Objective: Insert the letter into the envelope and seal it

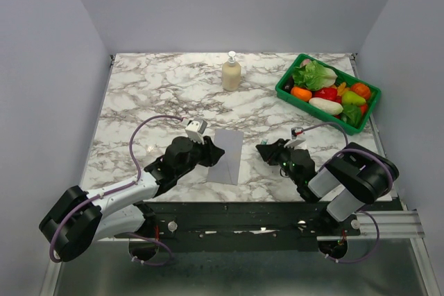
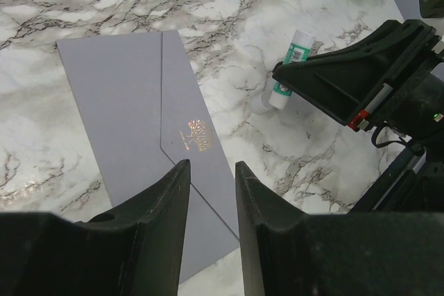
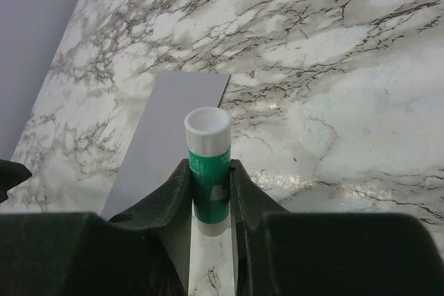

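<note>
The grey-lavender envelope (image 1: 227,155) lies flat on the marble table between my two arms. Its flap is folded down, with a small gold emblem at the flap's tip (image 2: 196,133). My left gripper (image 1: 205,152) hovers low over the envelope's (image 2: 125,95) near left end; its jaws are open with only paper showing in the gap (image 2: 211,166). My right gripper (image 3: 209,162) is shut on a green-and-white glue stick (image 3: 208,140), held near the envelope's (image 3: 170,126) right edge. The stick (image 2: 291,60) also shows in the left wrist view. The letter is hidden.
A cream soap pump bottle (image 1: 231,72) stands at the back middle of the table. A green bin (image 1: 281,89) full of toy vegetables sits at the back right. Grey walls close in the table on three sides.
</note>
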Robot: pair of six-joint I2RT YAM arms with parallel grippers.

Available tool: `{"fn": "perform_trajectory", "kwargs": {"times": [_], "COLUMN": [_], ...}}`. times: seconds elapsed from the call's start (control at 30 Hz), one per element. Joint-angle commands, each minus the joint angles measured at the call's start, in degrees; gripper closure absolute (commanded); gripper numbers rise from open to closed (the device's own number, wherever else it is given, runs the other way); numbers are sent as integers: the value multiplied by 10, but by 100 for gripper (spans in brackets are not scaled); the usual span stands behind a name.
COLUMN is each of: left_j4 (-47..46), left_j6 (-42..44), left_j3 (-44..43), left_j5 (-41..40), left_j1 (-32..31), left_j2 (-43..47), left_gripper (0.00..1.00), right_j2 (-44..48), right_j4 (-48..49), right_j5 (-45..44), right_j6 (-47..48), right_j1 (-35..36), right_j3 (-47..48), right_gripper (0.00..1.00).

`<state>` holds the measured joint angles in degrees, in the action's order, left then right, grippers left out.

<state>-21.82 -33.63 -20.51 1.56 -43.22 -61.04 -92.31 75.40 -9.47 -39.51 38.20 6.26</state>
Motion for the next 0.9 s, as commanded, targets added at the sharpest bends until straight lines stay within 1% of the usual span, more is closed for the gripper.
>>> {"fn": "perform_trajectory", "kwargs": {"times": [0.0, 0.5, 0.87], "left_j4": [-16, -13, -15], "left_j6": [9, 11, 10], "left_j3": [0, -2, 2], "left_j5": [17, 18, 20], "left_j1": [3, 8, 8], "left_j2": [-6, -8, -10], "left_gripper": [60, 60, 62], "right_j2": [-16, -44, -49], "right_j4": [166, 166, 173], "right_j5": [-14, -21, -3], "right_j6": [-1, -3, 64], "right_j1": [-4, -6, -6], "right_j3": [5, 15, 6], "right_gripper": [99, 99, 99]}}
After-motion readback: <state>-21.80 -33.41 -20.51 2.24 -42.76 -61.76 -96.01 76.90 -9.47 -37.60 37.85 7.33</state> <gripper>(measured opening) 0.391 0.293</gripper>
